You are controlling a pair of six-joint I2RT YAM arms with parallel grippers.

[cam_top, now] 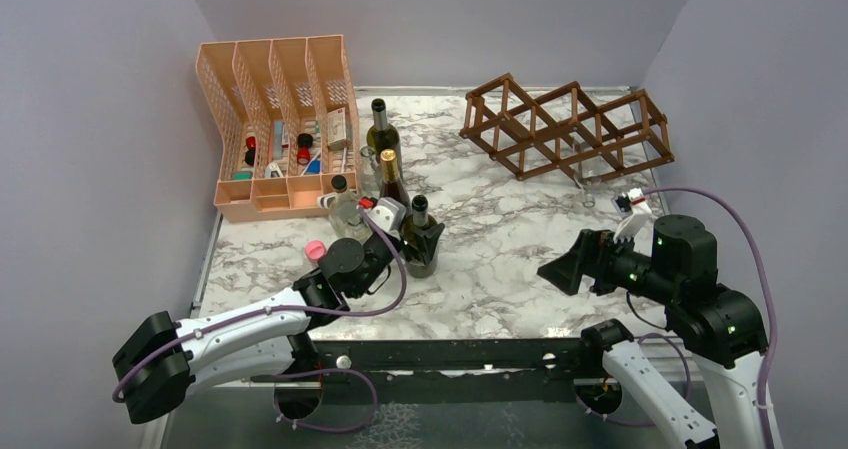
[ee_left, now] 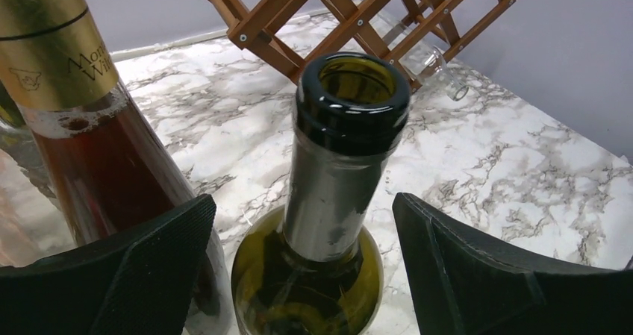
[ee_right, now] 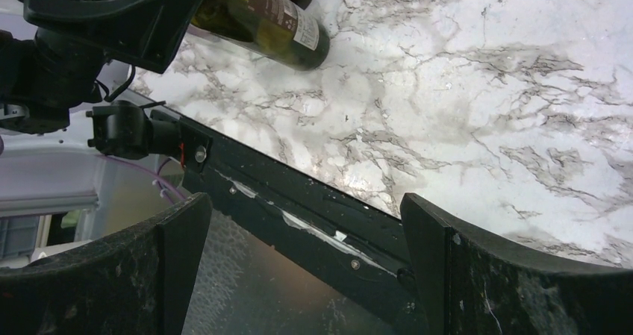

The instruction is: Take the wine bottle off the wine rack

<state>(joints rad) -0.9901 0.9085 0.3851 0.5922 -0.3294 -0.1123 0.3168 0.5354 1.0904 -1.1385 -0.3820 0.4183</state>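
The dark brown wooden wine rack [cam_top: 565,124] stands at the back right of the marble table; it also shows in the left wrist view [ee_left: 351,14]. A clear glass bottle [cam_top: 590,181] lies in a lower right cell with its neck poking out toward the front [ee_left: 431,60]. My left gripper [cam_top: 418,239] is open, its jaws on either side of an upright, uncorked green wine bottle [ee_left: 347,163] on the table, with a gap on both sides of the neck. My right gripper [cam_top: 565,264] is open and empty, over the table's front right.
A peach mesh file organizer [cam_top: 280,119] stands at the back left. An amber bottle with gold foil [ee_left: 75,126], another green bottle [cam_top: 381,134], a small clear bottle [cam_top: 345,209] and a pink cap [cam_top: 316,250] cluster near my left gripper. The black front rail [ee_right: 313,223] lies under my right gripper.
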